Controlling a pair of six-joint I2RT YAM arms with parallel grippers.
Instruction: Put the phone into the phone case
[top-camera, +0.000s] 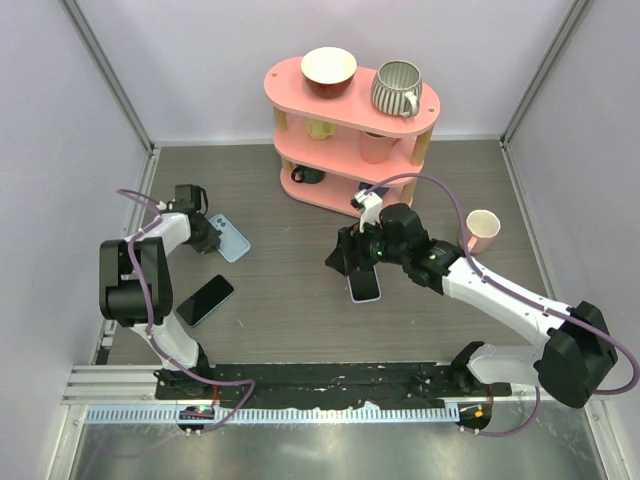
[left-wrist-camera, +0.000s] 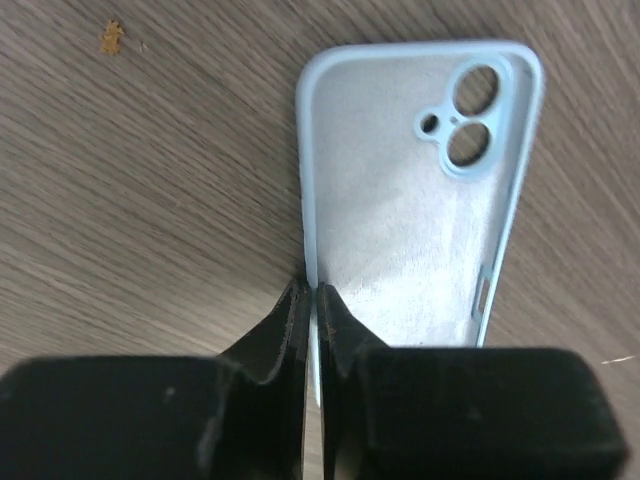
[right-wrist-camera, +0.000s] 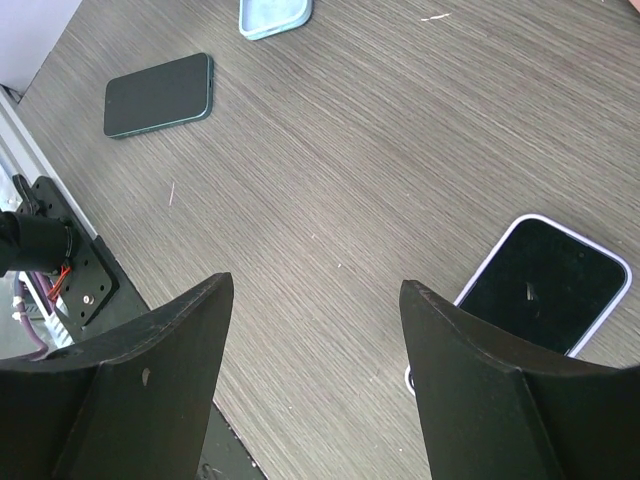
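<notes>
The light blue phone case (left-wrist-camera: 410, 200) lies inner side up on the table, camera holes at its far end. My left gripper (left-wrist-camera: 312, 292) is shut on the case's left side wall, one finger inside the case and one outside. From above, the phone case (top-camera: 234, 239) sits just right of that left gripper (top-camera: 208, 238). The phone (top-camera: 205, 299), dark and bare, lies flat on the wood nearer the arm bases; the right wrist view also shows the phone (right-wrist-camera: 160, 95). My right gripper (right-wrist-camera: 315, 285) hovers open over bare table at mid-table (top-camera: 345, 262), holding nothing.
A second phone in a lilac case (top-camera: 365, 285) lies screen up beside the right gripper. A pink three-tier shelf (top-camera: 350, 100) at the back holds a bowl (top-camera: 328, 70) and mugs. A pink cup (top-camera: 483, 229) stands at the right. Grey walls enclose the table.
</notes>
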